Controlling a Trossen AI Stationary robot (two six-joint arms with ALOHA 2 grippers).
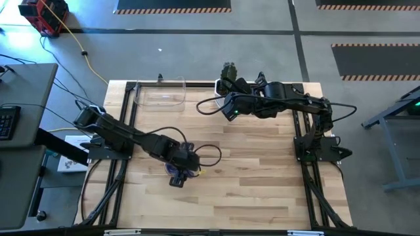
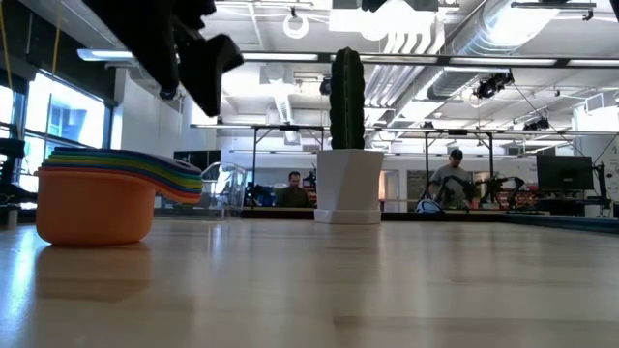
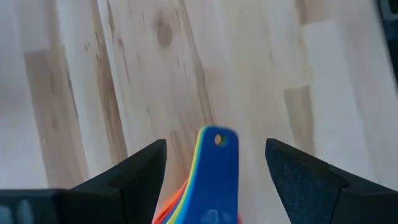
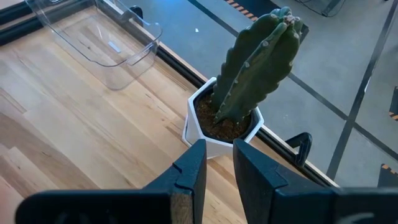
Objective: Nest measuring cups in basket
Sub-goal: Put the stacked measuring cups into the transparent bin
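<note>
The left gripper [image 3: 214, 171], a pair of dark fingers at the end of the left arm, is seen spread wide over the nested stack of small plastic measuring cups [image 2: 111, 193], with one finger on either side of the stacked handles and neither visibly touching them. The stack's topmost handle, dark blue with a small hole at its tip [image 3: 217, 165], lies between the fingers in the left wrist view, with lighter blue, yellow and orange edges showing beneath it. From the low view the stack is found standing on the light wooden table [image 1: 249, 190], an orange bowl at the bottom and the coloured handles fanned to one side. In the high view the cups are located at the table's near-left part, under the left gripper.

The clear, low-walled rectangular plastic basket [image 1: 161, 95] is set at the far edge of the table, well apart from the cups.

The right gripper [image 4: 217, 165] is held with a narrow gap, gripping nothing, near a green cactus in a white pot [image 4: 239, 99].
</note>
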